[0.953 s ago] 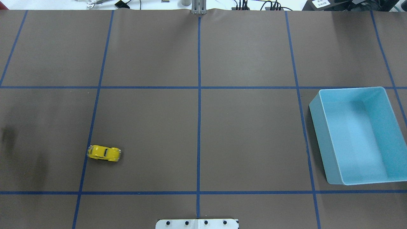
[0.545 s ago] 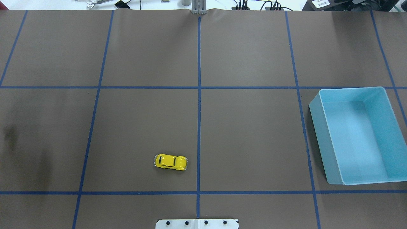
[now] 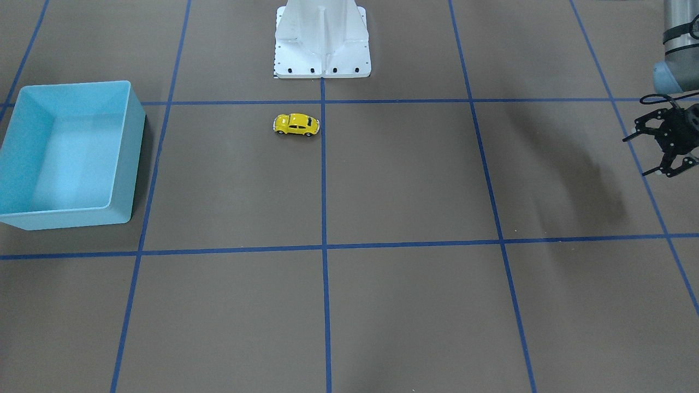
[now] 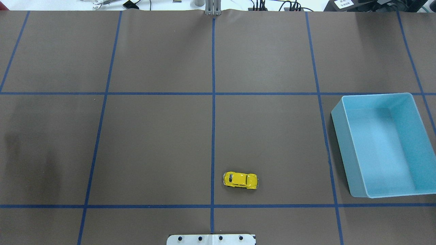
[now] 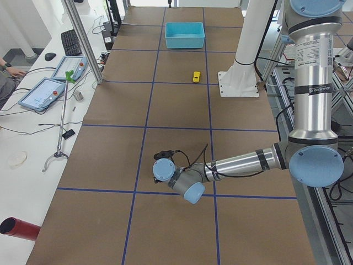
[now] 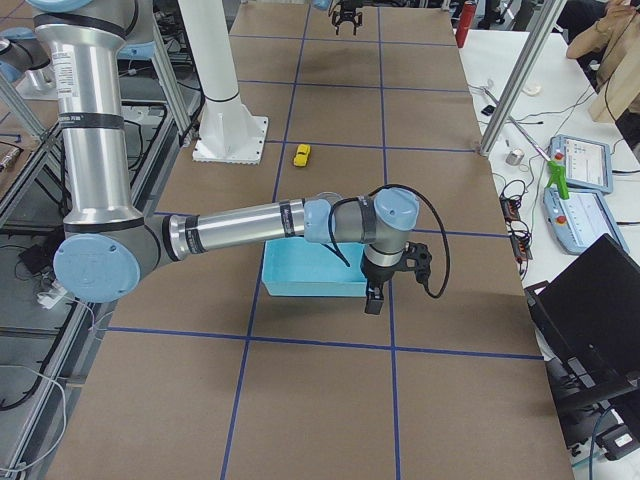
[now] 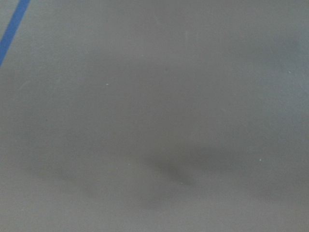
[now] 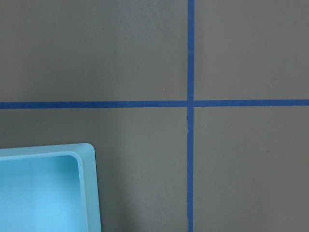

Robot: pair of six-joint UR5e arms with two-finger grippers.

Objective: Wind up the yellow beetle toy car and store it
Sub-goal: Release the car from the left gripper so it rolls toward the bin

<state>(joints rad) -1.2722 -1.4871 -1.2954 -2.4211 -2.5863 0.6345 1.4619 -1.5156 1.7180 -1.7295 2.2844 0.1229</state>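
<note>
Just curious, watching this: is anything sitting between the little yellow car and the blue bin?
Nothing visible. Between the yellow beetle toy car and the blue bin lies only bare brown table, crossed by one flat blue tape line.

Bright, even, soft shadows (wrist maybe blurred)

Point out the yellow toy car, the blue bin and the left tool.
yellow beetle toy car (image 4: 240, 180): overhead exterior view, on its roof.
blue bin (image 4: 347, 149): overhead exterior view, on the outer wall nearest the car.
left tool (image 3: 637, 156): exterior front-facing view, midway between its open fingertips.
</note>
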